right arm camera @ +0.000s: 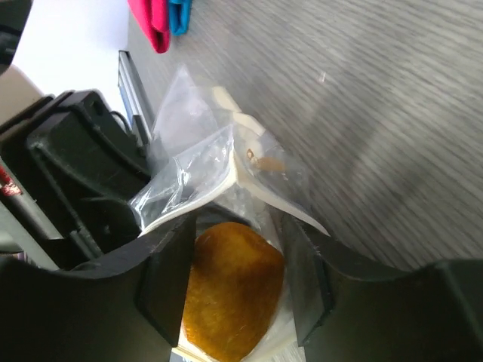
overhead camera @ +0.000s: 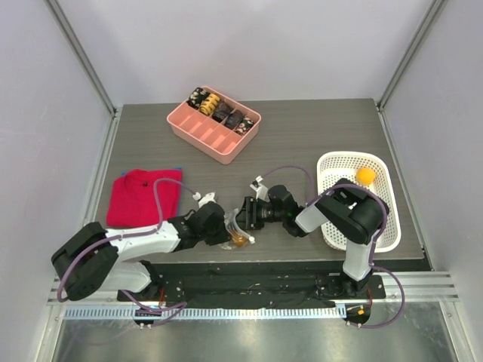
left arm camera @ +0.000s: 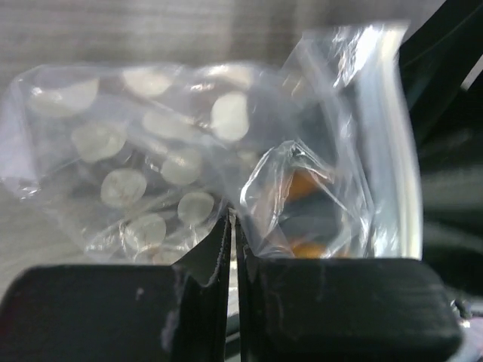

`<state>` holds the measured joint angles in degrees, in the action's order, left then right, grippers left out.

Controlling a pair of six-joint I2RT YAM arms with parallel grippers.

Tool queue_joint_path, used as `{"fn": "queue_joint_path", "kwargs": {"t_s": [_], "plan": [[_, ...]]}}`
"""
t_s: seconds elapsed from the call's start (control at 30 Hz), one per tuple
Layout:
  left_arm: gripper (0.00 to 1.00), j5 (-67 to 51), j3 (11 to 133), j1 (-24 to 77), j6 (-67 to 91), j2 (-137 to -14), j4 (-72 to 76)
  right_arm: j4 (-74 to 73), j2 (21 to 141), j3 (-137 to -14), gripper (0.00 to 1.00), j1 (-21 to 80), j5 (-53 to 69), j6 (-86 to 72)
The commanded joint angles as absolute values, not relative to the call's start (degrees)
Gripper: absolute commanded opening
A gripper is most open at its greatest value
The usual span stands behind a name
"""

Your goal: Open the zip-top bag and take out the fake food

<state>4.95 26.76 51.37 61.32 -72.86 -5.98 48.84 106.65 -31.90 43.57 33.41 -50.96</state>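
The clear zip-top bag (overhead camera: 238, 235) lies near the front edge of the table between my two grippers. My left gripper (overhead camera: 224, 230) is shut on a fold of the bag's film (left arm camera: 189, 151), its jaws (left arm camera: 232, 222) almost touching. In the right wrist view the white zip strip (right arm camera: 226, 185) is spread open. My right gripper (right arm camera: 235, 226) reaches into the bag mouth, and its fingers are open around an orange-brown fake food piece (right arm camera: 230, 294). That piece shows through the film in the left wrist view (left arm camera: 306, 181). No dark red-purple piece is visible.
A white basket (overhead camera: 381, 219) at the right holds a round orange piece (overhead camera: 366, 175). A pink divided tray (overhead camera: 213, 132) with dark and striped pieces stands at the back. A red folded cloth (overhead camera: 143, 197) lies at the left.
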Motion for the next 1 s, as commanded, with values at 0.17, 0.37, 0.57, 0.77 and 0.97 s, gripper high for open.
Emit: {"fn": "queue_joint_path", "kwargs": {"t_s": [0.17, 0.37, 0.57, 0.77, 0.97], "plan": [[0.06, 8.0, 30.1, 51.5, 57.8, -72.6, -8.5, 40.6, 107.0, -31.1, 0.69, 44.9, 30.2, -48.3], [0.25, 3.3, 28.9, 51.6, 54.9, -59.0, -19.0, 36.8, 106.4, -32.8, 0.71, 44.9, 29.1, -46.8], [0.31, -4.7, 24.7, 51.5, 57.0, -46.1, -15.2, 36.6, 106.7, -32.7, 0.73, 44.8, 28.7, -46.8], [0.19, -8.0, 21.9, 51.5, 60.4, -49.1, -5.8, 36.8, 106.4, -32.4, 0.75, 44.8, 28.6, -47.7], [0.15, -10.0, 22.1, 51.5, 60.4, -55.6, -4.2, 34.9, 104.9, -32.9, 0.76, 44.8, 28.4, -47.1]]}}
